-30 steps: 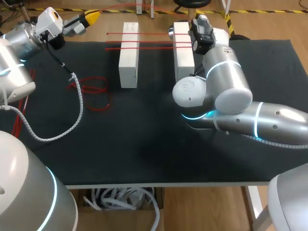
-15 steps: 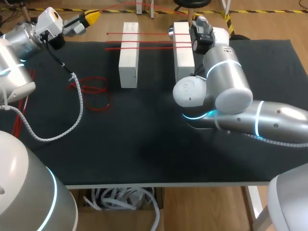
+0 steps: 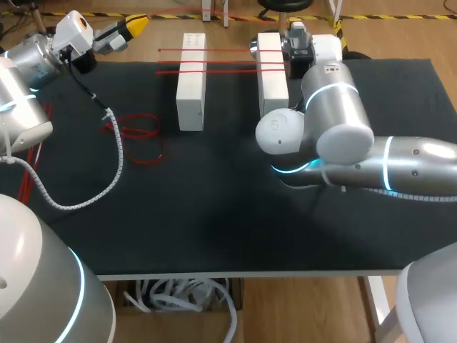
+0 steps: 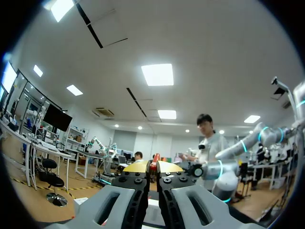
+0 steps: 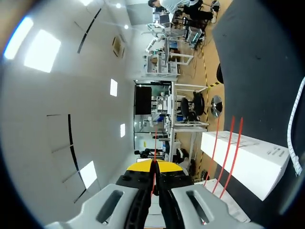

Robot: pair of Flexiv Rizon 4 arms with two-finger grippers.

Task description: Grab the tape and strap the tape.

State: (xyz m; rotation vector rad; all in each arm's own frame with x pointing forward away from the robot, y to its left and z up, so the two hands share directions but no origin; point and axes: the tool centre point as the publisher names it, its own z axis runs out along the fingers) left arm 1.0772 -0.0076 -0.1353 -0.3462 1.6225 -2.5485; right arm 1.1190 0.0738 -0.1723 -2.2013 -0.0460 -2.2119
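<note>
We see the black cloth-covered table [image 3: 214,214] lit evenly from overhead, matte and dark, so any shadow under the glossy silver right arm [image 3: 335,121] is hard to tell. That arm's shell carries a white highlight toward three o'clock. The two white rectangular blocks [image 3: 191,78] at twelve o'clock shine brightly, and the thin red tape [image 3: 228,50] across them stands out vivid. In the left wrist view a rectangular white ceiling panel [image 4: 157,75] glares overhead. In the right wrist view a second bright ceiling panel [image 5: 42,50] burns white.
</note>
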